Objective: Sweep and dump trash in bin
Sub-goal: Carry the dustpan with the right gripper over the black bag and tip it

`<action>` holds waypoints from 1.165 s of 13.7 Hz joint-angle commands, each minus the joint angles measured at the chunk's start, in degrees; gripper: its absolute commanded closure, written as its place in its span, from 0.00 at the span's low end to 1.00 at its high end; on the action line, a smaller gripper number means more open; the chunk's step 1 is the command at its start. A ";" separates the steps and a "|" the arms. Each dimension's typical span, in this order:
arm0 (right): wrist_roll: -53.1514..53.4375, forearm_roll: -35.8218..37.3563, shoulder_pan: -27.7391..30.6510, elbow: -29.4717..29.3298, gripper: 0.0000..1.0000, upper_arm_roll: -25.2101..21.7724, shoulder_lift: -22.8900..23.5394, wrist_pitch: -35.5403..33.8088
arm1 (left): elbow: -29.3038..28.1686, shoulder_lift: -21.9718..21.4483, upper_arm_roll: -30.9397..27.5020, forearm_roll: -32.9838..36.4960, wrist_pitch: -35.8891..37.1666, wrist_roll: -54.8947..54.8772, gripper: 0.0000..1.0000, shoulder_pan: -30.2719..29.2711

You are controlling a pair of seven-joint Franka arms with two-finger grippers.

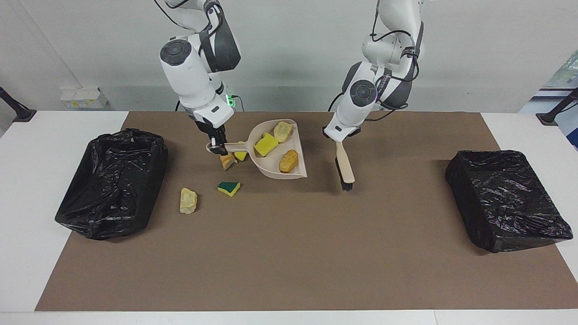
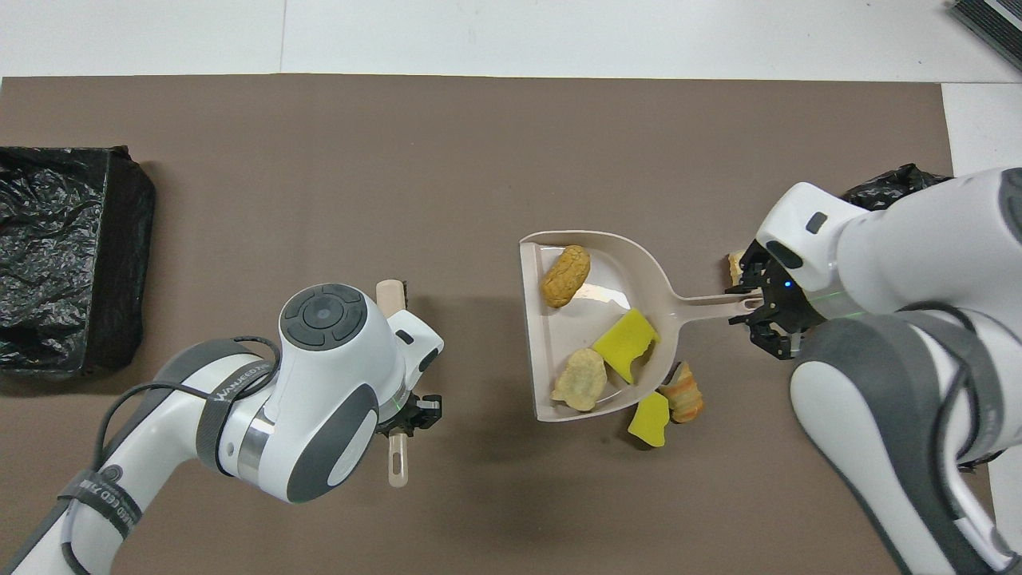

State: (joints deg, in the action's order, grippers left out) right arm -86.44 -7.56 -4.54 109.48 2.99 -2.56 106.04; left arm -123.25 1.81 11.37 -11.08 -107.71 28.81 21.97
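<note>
Robotics lab, two white arms at a table (image 1: 27, 149), brown mat (image 1: 289, 253), bare grey wall (image 1: 474, 49)

Brown mat (image 1: 289, 253) spread flat beneath the brush (image 1: 344, 164), covering most of a white table (image 1: 27, 180). Black mounts (image 1: 16, 110) at the table's corners nearest the robots, well apart from the brush. White socket box (image 1: 83, 97) against the wall, toward the right arm's end.

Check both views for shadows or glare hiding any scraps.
Facing view: the dustpan casts a soft shadow on the mat, all scraps readable; bin liners show mild sheen. Overhead view: a bright glare spot in the dustpan; the right arm partly blocks the scrap nearest its bin, and the dustpan hides the green one.
</note>
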 commanded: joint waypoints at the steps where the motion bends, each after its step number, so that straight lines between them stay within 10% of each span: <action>1: -5.56 -1.67 7.15 -1.91 1.00 0.44 0.80 -3.29 | -2.77 -1.97 0.49 1.06 -0.14 0.45 1.00 0.69; 8: -21.91 2.62 25.44 -4.54 1.00 0.26 2.03 -3.12 | -11.83 -9.80 0.58 -1.74 -0.66 5.73 1.00 13.52; 16: -25.62 22.12 37.23 -14.37 1.00 0.17 8.95 0.21 | -12.37 -10.25 0.50 -5.70 -2.68 11.25 1.00 14.94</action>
State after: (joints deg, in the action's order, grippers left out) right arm -110.99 10.50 31.15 101.16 2.35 1.21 105.28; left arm -133.95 -6.68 12.77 -15.70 -108.88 37.44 35.74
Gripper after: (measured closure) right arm 0.674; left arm 0.731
